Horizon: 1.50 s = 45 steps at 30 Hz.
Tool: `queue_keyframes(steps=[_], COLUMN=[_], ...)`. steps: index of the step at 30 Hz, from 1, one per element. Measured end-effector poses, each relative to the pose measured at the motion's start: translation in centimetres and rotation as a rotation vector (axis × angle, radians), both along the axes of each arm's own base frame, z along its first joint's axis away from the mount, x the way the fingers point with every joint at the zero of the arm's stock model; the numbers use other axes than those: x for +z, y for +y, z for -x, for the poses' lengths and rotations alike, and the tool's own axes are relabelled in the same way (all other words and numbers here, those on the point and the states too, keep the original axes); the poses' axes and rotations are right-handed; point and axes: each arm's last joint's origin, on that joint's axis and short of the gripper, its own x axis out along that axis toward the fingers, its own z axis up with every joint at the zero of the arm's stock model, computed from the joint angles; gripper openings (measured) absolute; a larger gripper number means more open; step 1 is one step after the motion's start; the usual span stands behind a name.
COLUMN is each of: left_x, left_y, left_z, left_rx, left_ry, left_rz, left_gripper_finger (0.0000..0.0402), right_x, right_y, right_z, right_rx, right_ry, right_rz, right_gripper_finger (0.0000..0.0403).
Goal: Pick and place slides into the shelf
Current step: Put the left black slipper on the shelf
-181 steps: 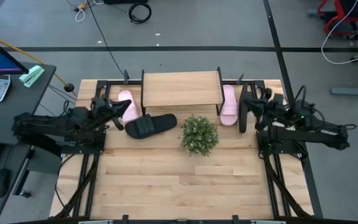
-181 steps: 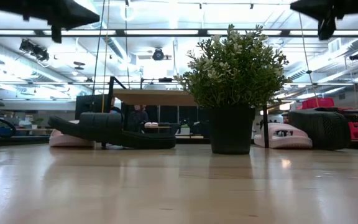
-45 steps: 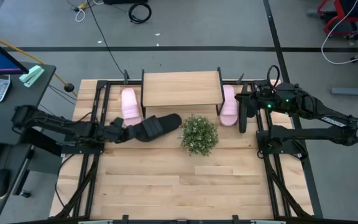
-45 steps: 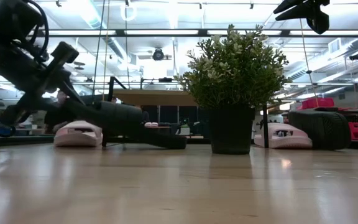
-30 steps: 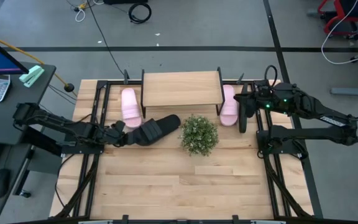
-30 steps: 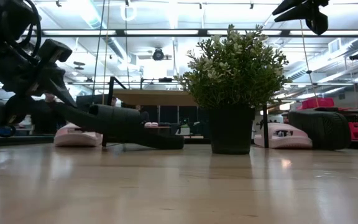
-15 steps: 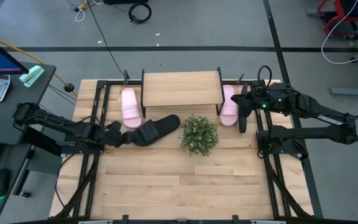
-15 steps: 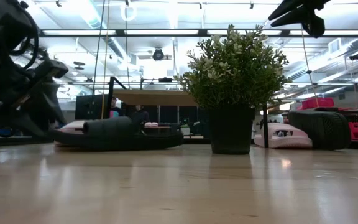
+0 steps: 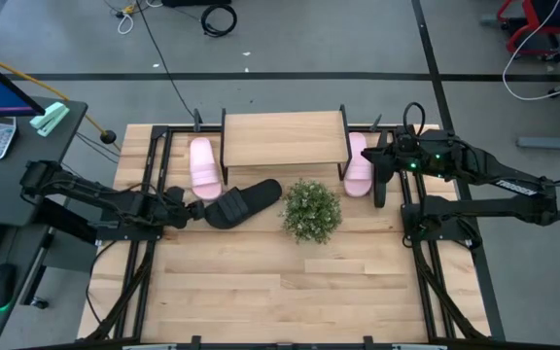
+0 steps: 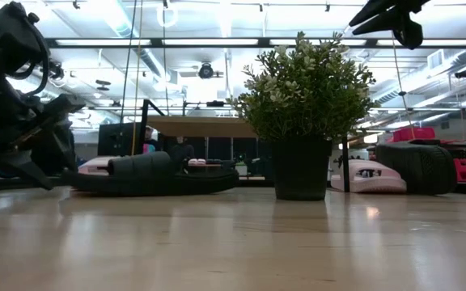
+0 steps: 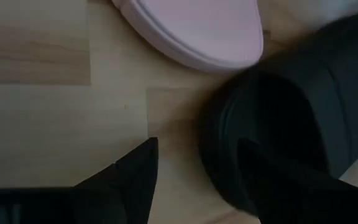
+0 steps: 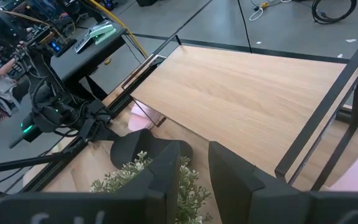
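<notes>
- Since the frames a moment back, left gripper [image 9: 185, 211] has let go of the black slide [image 9: 242, 202], which was raised at its toe and now lies flat on the table [image 9: 290, 282]; gripper backed off slightly toward its own side.
- Left jaws spread, holding nothing; in the left wrist view the fingers [image 11: 129, 180] frame the black slide's toe rim, just short of it.
- Right gripper [image 9: 385, 163] hovers above the right end of the shelf [image 9: 283, 138]; jaws only narrowly parted, nothing between them.
- Black slide sits in front of the shelf's left leg, heel angled toward the shelf, not yet under the board. Potted plant [image 9: 311, 210] stands just beside its heel.
- Handling, judged: moulded foam or rubber, light, somewhat flexible. Sole will bend if pinched at one end, so the heel likely droops or drags. Ribbed strap looks the surest hold; toe rim works but tips the slide.
- Matte surface, probably not slippery. Not fragile.
- Count: two pink slides, one [image 9: 203, 167] left of the shelf, one [image 9: 358, 163] right of it.
- Two black slides: the one above, and a second [image 10: 417, 167] standing on edge beside the right pink slide.
- One shelf, nothing on its top board. One plant.
</notes>
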Motion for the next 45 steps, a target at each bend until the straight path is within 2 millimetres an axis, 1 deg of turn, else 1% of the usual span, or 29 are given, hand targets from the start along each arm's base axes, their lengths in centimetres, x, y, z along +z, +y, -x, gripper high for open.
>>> queue_keyframes(steps=[22,32,37,41,45], left_x=[0.0,-1.0,-1.3,-1.6,-1.8], left_y=[0.2,-0.3,-0.5,-0.6,-0.6], left_z=[-0.2,-1.8,-2.9,-3.4,-3.6], left_rx=[0.041,0.037,0.042,0.044,0.045], left_ry=[-0.023,0.000,-0.036,-0.047,-0.049], left_rz=[-0.069,-0.060,-0.062,-0.061,-0.061], left_gripper_finger=[0.0264,0.0255,0.0253,0.0243,0.0222], right_x=[0.0,0.0,0.0,0.0,0.0], right_y=[0.0,0.0,0.0,0.0,0.0], right_z=[0.0,0.0,0.0,0.0,0.0], right_rx=[-0.001,0.000,-0.003,-0.006,-0.006], right_ry=[0.002,0.002,-0.002,-0.005,-0.005], right_rz=[0.001,0.001,-0.007,-0.013,-0.014], right_gripper_finger=[0.0092,0.0092,0.0092,0.0092,0.0092])
